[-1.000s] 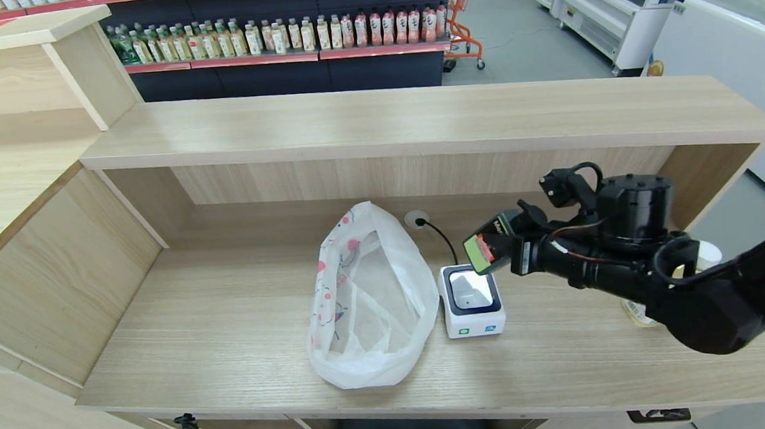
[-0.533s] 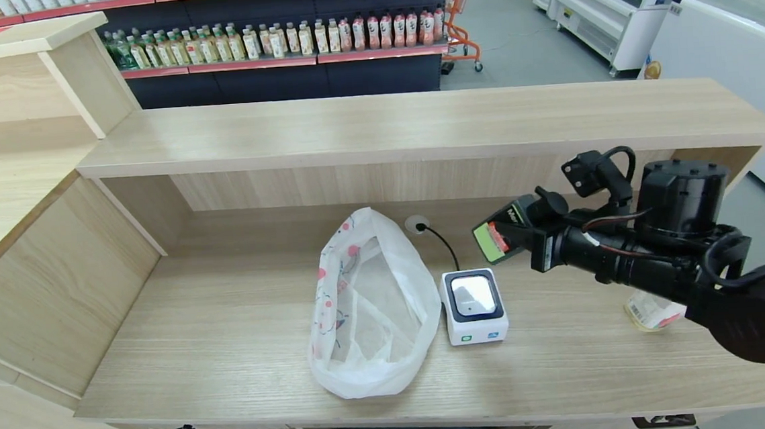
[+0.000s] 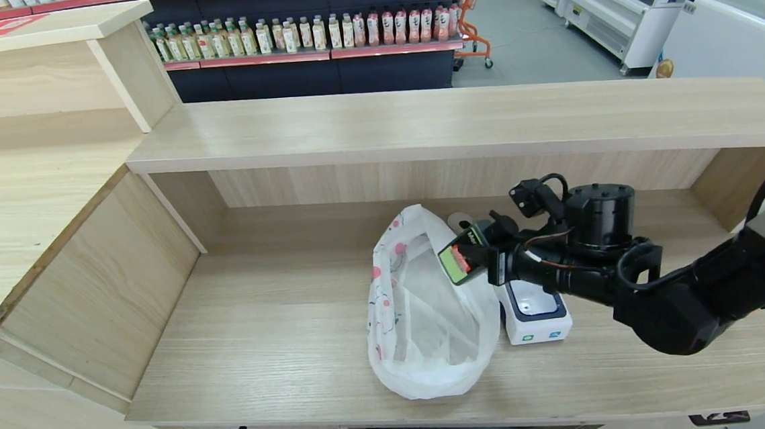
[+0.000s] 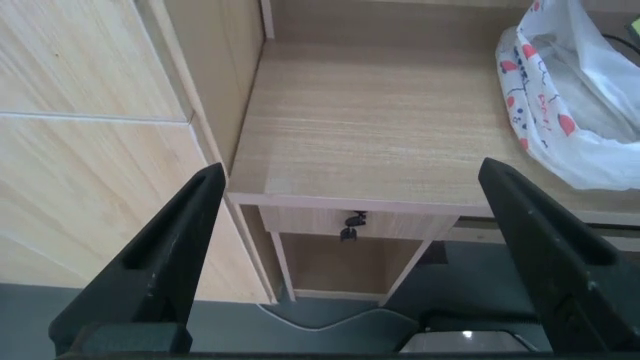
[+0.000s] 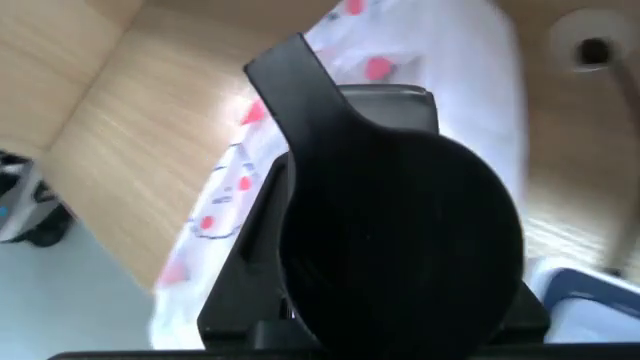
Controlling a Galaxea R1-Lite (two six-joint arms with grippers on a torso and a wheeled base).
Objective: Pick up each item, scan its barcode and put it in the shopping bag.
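Over the scanner-side rim of the white bag (image 3: 423, 319), just beside the scanner (image 3: 538, 318), the right claw (image 3: 469, 255) pinches a small green packet (image 3: 453, 267). Bagging seems the step in hand. Next, it should lower the packet into the opening and let go.

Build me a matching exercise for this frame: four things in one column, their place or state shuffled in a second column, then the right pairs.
Things:
1. shopping bag
2. scanner
3. green pack
4. left gripper

Place or state:
a. open, holding nothing
b. clamped in the right gripper, off the counter
c. lying open-mouthed on the counter
d. standing on the counter at the bag's right side

Pairs: 1-c, 2-d, 3-b, 4-a
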